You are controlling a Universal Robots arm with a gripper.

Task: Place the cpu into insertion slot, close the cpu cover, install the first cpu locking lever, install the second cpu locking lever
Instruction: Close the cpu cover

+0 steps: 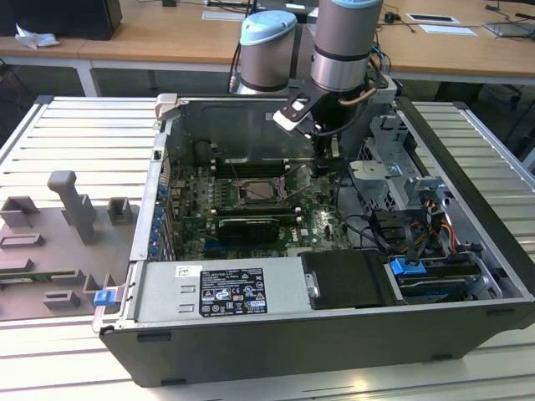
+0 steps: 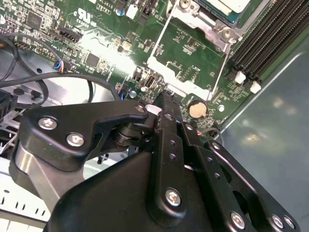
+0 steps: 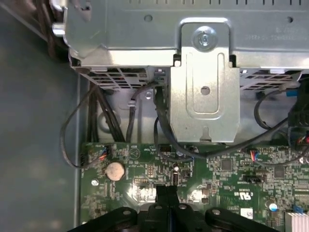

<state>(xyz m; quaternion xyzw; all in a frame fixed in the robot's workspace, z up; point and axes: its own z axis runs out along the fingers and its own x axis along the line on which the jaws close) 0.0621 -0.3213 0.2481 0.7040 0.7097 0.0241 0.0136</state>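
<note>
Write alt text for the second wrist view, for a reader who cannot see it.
Black robot gripper, fingertips together, hovers over a green circuit board beside the thin silver square cover frame, swung open off its socket.

The exterior view looks down from high and well back into the open computer case (image 1: pixel 334 351) on the tabletop (image 1: pixel 75 134); both wrist views ride close above the motherboard (image 2: pixel 96 29) (image 3: pixel 217 174), looking past the claw (image 2: pixel 164 99) (image 3: pixel 167 189); they share the coin battery (image 2: pixel 197 109) (image 3: pixel 115 169).
</note>
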